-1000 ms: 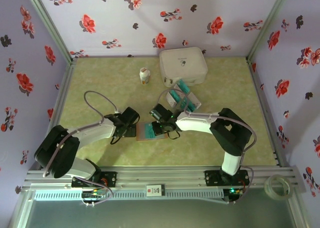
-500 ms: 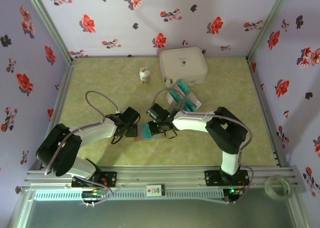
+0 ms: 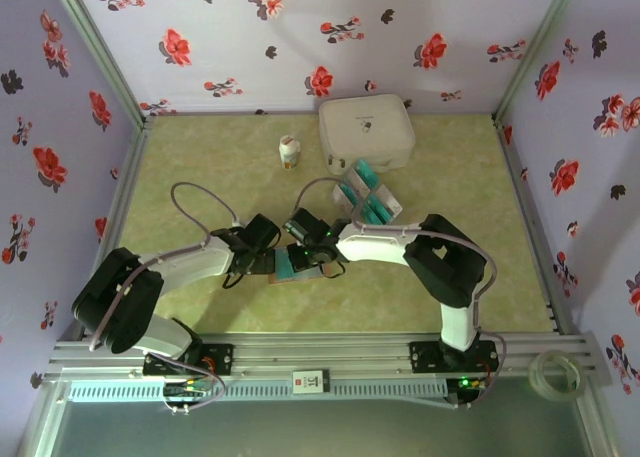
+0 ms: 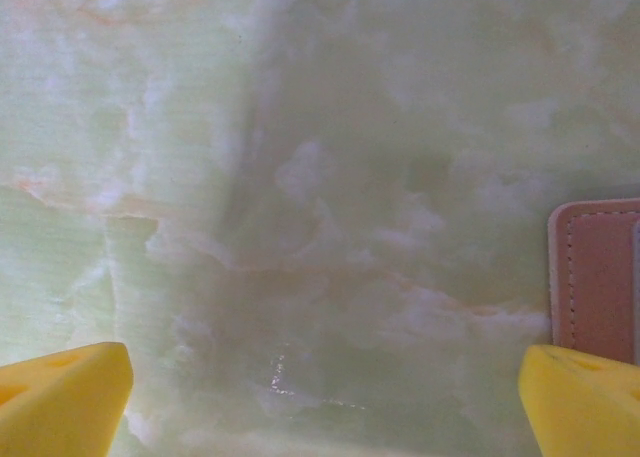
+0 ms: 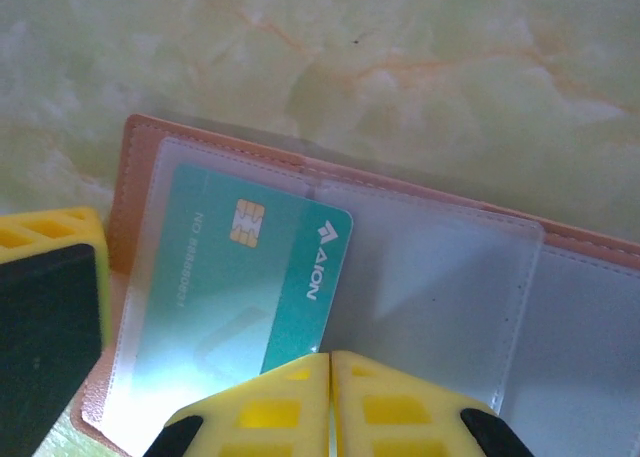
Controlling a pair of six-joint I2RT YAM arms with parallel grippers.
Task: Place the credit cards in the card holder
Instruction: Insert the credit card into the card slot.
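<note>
Left end effector [image 4: 322,382] was wide open, nothing between its fingers, just bare counter [image 4: 320,157] under it. The stitched edge of the card holder [image 4: 595,277] sat just beside its right-hand finger in the left wrist view; contact unclear.

Right end effector [image 5: 330,362] was fully closed, yellow fingertips pressed together with no gap. Tips sat at the lower edge of one teal card [image 5: 250,267]. Card was lying flat, so it looked like contact on the edge rather than a pinch; can't confirm.

That card lay on the open card holder [image 5: 440,277], chip end under the clear left pocket, logo end sticking out toward the centre fold. Right pocket looked clear. A yellow-and-black part overlapped the holder's left edge in the right wrist view; couldn't tell what it belonged to.

From the top, the holder [image 3: 290,270] was on the counter near the front, between the left end effector [image 3: 262,252] and the right one [image 3: 300,249], both low over it. Loose cards [image 3: 365,199] were piled further back to the right, just in front of the white case [image 3: 366,130]. Small white bottle [image 3: 289,153] stood left of the case.
</note>
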